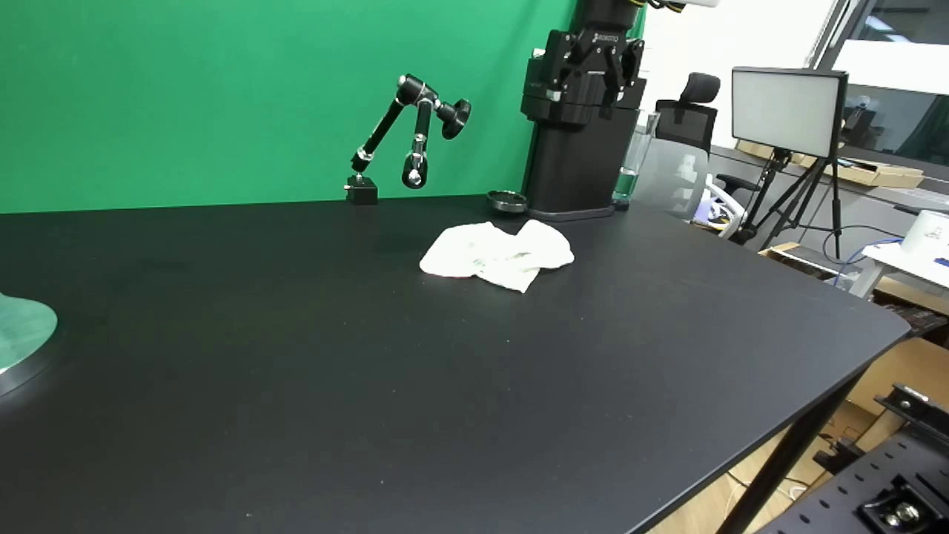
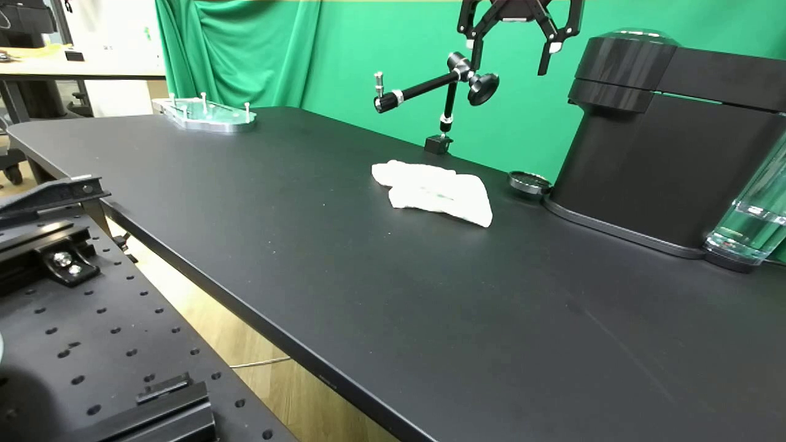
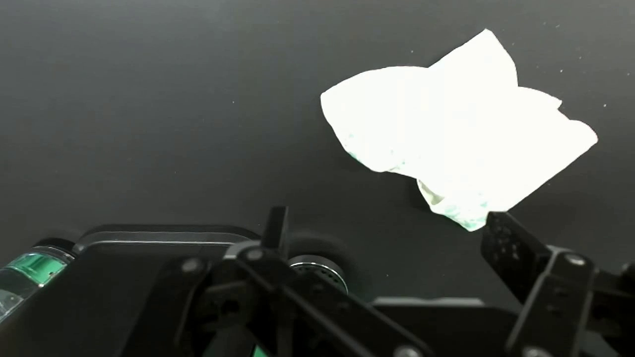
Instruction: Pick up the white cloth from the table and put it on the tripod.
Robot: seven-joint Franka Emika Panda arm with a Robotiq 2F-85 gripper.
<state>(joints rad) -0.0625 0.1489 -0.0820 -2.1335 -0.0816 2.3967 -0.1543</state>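
While the tool (image 2: 510,66) is held gaping high in an exterior view, rumpled white cloth (image 2: 436,190) is laid right of centre on the matte table (image 2: 430,331).

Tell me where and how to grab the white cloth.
Pinch the white cloth across its crumpled middle, probably best from straight above. It lies low on the black table, and its folds there should give more to close on than its thin edges. The open gripper points downward, and coming down should also avoid the black machine near the cloth.
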